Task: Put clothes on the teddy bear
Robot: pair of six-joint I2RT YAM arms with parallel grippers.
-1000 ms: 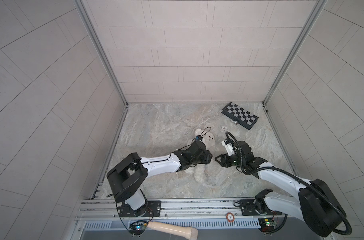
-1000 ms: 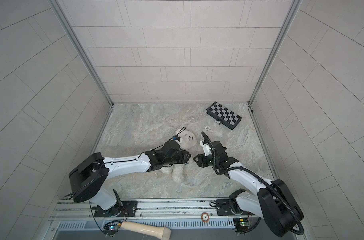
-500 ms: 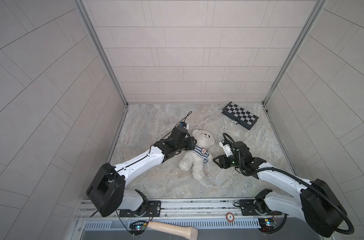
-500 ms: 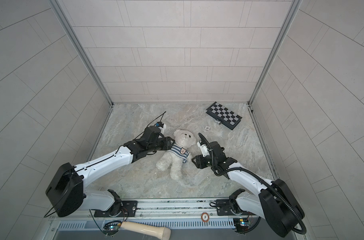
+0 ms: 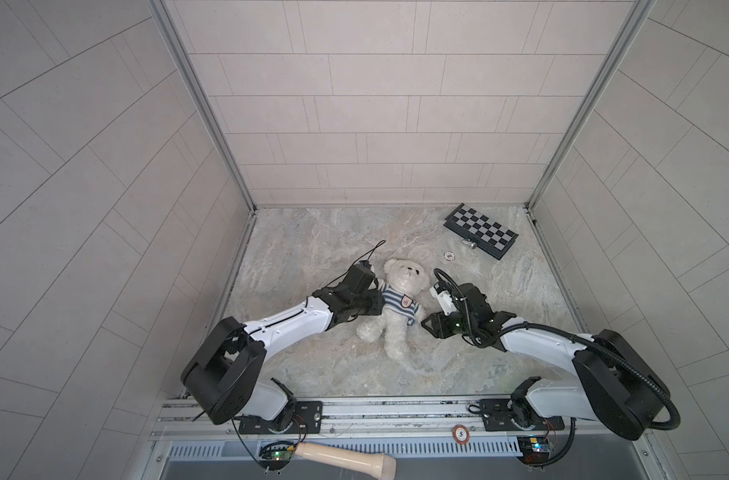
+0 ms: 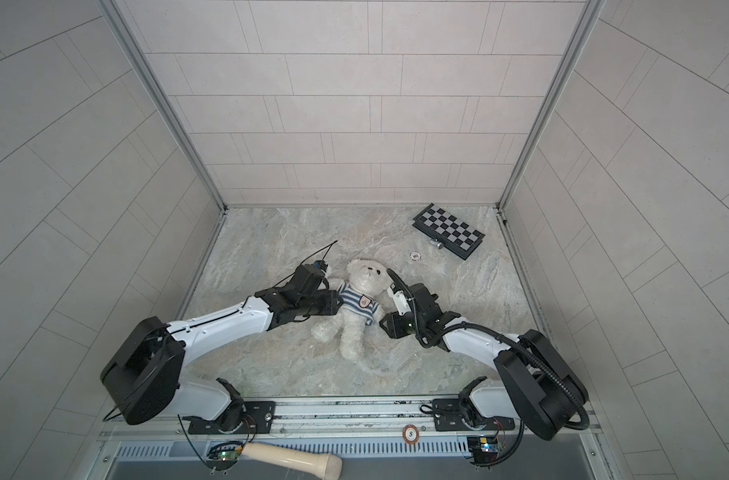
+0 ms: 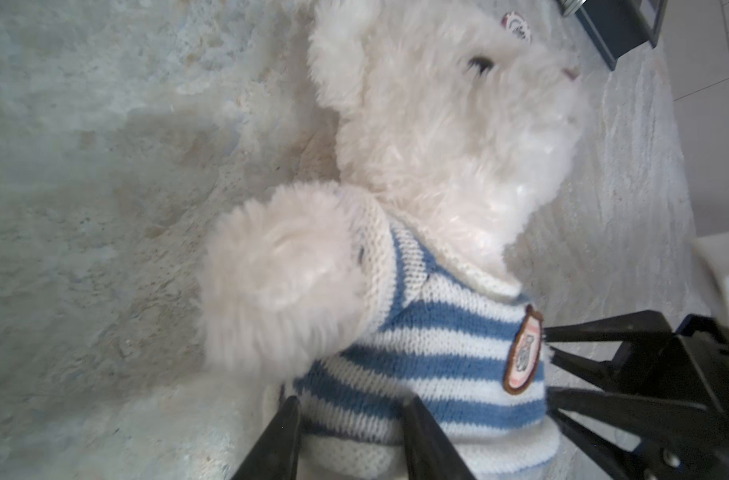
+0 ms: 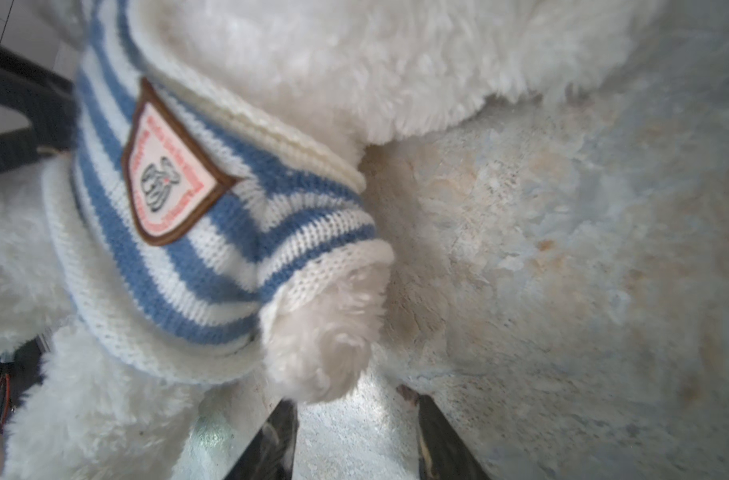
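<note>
Bear [image 5: 405,277] lies on its back near the middle of the table [image 5: 313,249], head toward 12 o'clock and legs toward 6, wearing a striped shirt [image 5: 398,302] with both paws out of the sleeves. Left gripper [image 5: 375,306] sits at the bear's 9 o'clock, right against the shirt's side. In the left wrist view its fingers [image 7: 286,432] stand half apart over the shirt's hem, and the knit between them lies flat, unpinched. Right gripper [image 5: 424,327] sits at the bear's 3 o'clock, just beside the sleeve. In the right wrist view its fingers [image 8: 281,432] stand half apart with only bare table between them, the paw just past their tips. Chessboard [image 5: 481,230] lies at the table's 1 o'clock, well apart from the bear.
</note>
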